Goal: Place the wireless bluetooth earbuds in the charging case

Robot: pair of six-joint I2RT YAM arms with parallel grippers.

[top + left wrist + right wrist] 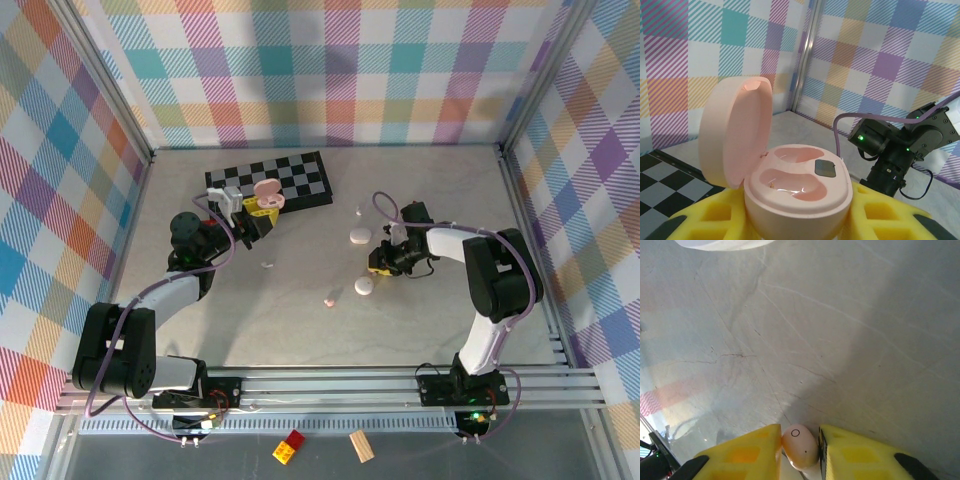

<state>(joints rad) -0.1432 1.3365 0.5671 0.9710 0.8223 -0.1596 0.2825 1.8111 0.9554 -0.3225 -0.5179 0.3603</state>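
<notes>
Arms: left arm (pixel 165 292) and right arm (pixel 484 345), white shells, black joints
Cables: thin lilac cable (pixel 383 205) looping at each wrist
Finger pads: yellow foam finger pads (pixel 742 457), dark insets
Lights: small green lights (pixel 860 137)

my left end effector (pixel 260 210) gripping the pink charging case (pixel 266 189) by the checkerboard (pixel 295 175), my right end effector (pixel 382 264) reaching low beside two white cases (pixel 358 236), earbuds (pixel 329 300) lying loose on the surface (pixel 300 335)
</notes>
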